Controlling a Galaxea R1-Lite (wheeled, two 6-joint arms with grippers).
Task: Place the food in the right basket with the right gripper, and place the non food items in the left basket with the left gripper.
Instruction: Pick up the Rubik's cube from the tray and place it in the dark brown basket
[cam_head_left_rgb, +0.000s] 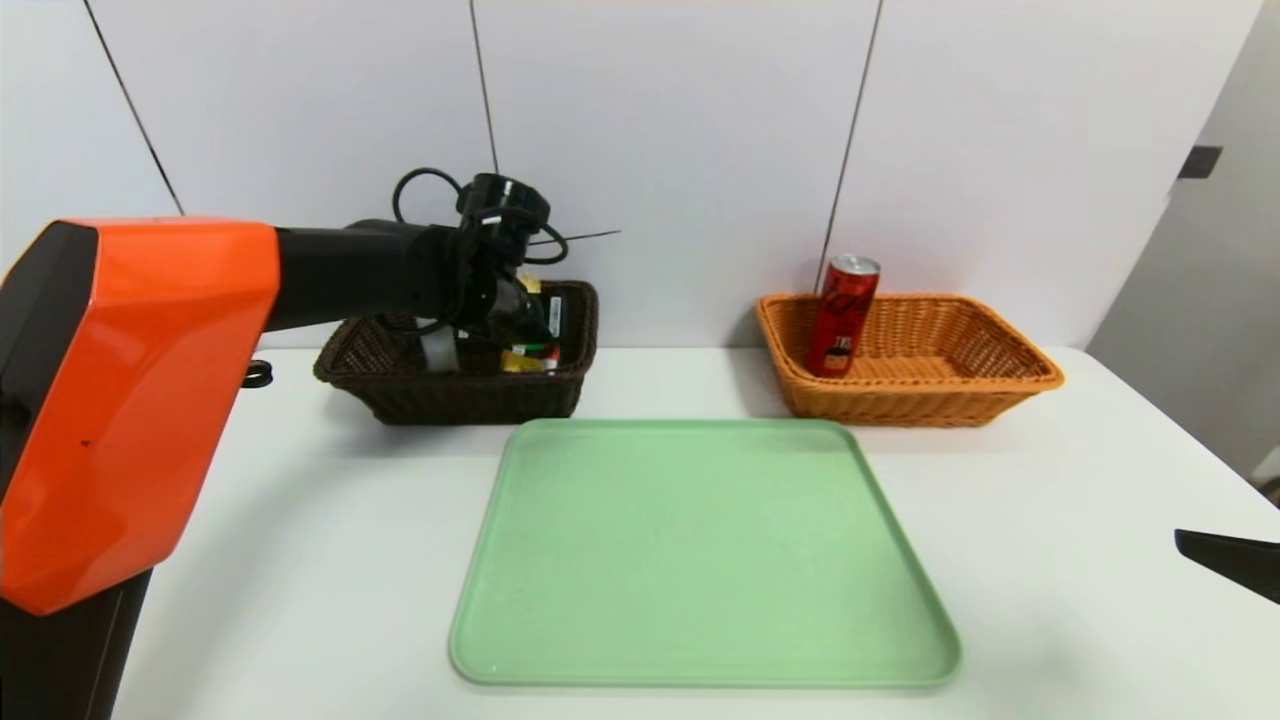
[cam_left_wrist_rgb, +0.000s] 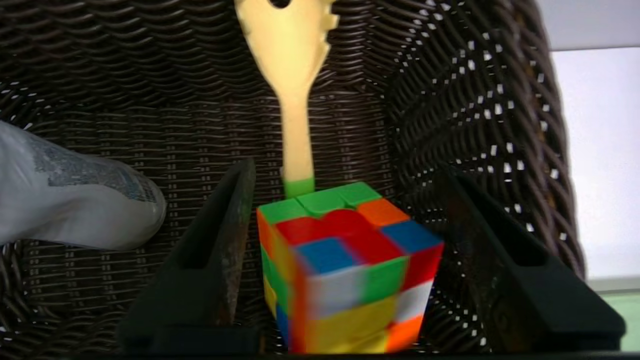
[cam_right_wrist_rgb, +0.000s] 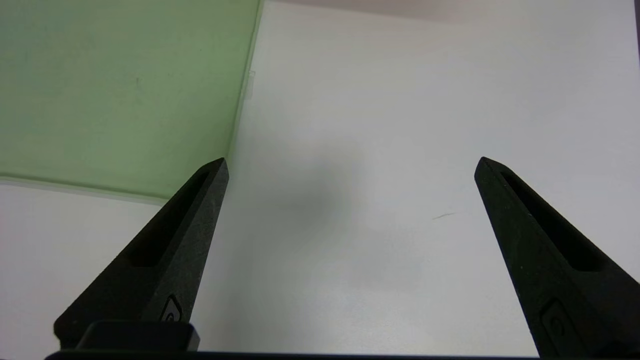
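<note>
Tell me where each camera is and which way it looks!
Head view: up on the robot's head, looking down at the table, tray and both baskets; the orange left arm shows.
Left wrist view: on the left arm, looking into the dark basket at the cube between the open left end effector.
Right wrist view: on the right arm, looking down at the table past the open right end effector.
Head and right wrist views share the tray.

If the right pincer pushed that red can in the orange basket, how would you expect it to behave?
The can stands upright in the orange basket, so a nudge would probably tip it. Its round body would likely roll once down. The smooth metal looks slippery, so a firm squeeze seems wise. The right pincer hangs open over the table.
</note>
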